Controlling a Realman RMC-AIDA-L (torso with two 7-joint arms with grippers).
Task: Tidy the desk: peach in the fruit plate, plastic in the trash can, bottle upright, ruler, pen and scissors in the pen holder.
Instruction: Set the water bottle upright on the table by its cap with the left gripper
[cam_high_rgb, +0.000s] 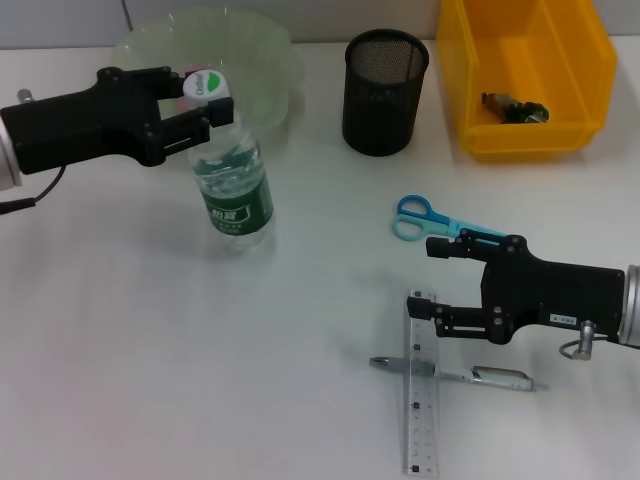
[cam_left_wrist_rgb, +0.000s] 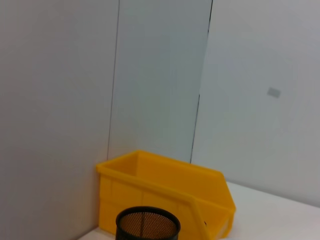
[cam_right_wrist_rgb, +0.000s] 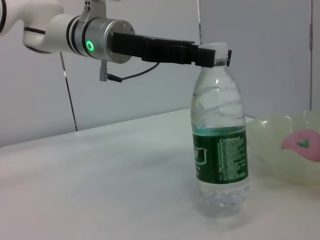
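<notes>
The clear bottle (cam_high_rgb: 233, 185) (cam_right_wrist_rgb: 220, 145) with a green label stands upright in front of the pale green fruit plate (cam_high_rgb: 262, 48) (cam_right_wrist_rgb: 272, 150). My left gripper (cam_high_rgb: 197, 100) (cam_right_wrist_rgb: 212, 54) is shut on its white cap. The pink peach (cam_right_wrist_rgb: 301, 143) lies in the plate. My right gripper (cam_high_rgb: 440, 283) hovers open between the blue scissors (cam_high_rgb: 428, 219) and the clear ruler (cam_high_rgb: 421, 385). A silver pen (cam_high_rgb: 455, 374) lies across the ruler. The black mesh pen holder (cam_high_rgb: 385, 92) (cam_left_wrist_rgb: 148, 225) stands at the back. A crumpled piece of plastic (cam_high_rgb: 515, 108) lies in the yellow trash can (cam_high_rgb: 527, 135) (cam_left_wrist_rgb: 165, 187).
The white desk (cam_high_rgb: 150, 350) stretches bare to the front left. The trash can stands at the back right, right of the pen holder. A grey wall (cam_left_wrist_rgb: 260, 75) rises behind the desk.
</notes>
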